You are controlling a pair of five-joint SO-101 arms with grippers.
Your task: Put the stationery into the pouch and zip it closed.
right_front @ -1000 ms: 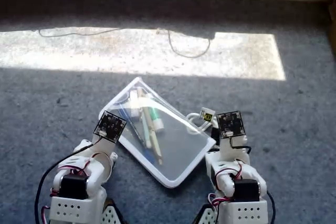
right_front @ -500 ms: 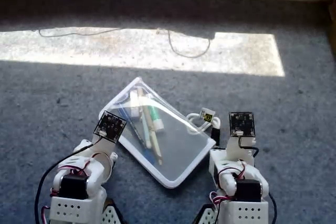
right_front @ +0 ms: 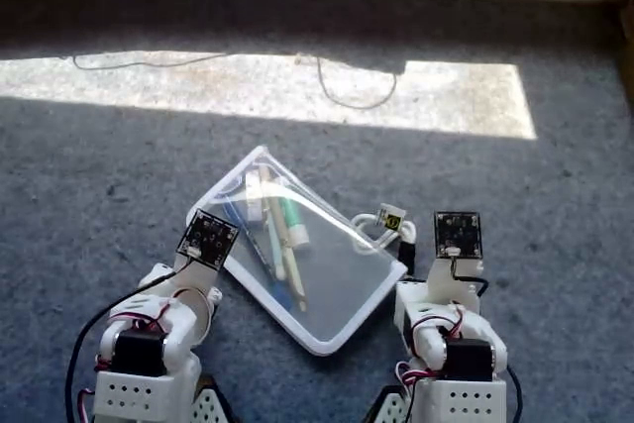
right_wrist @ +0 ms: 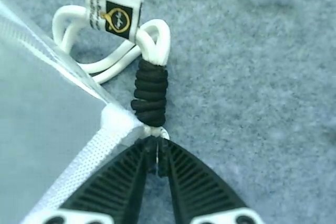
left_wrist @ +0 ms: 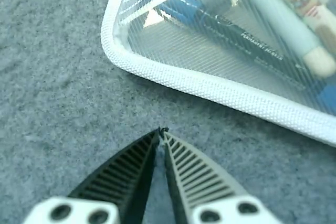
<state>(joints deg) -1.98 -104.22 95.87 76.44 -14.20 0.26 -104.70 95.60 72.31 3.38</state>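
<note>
The clear pouch point(right_front: 329, 344) with a white mesh rim lies slanted on the grey carpet between my two arms. Several pens and a glue stick point(right_front: 284, 232) lie inside it. My left gripper point(left_wrist: 161, 134) is shut on nothing, low over the carpet just short of a rounded pouch corner point(left_wrist: 113, 51). My right gripper point(right_wrist: 156, 144) is shut on nothing, just at the end of the black knotted zipper pull point(right_wrist: 151, 95) at the pouch's other corner point(right_wrist: 113, 121). A white loop strap with a tag point(right_wrist: 113, 14) lies just past the pull; the tag point(right_front: 389, 216) also shows from above.
A thin cable point(right_front: 347, 96) curls across the sunlit band point(right_front: 198, 96) of carpet at the back. A pale wall edge runs along the far side. Open carpet lies left, right and behind the pouch.
The right arm's wrist swung to the right, away from the pouch, then held still. The left arm and the pouch kept their places.
</note>
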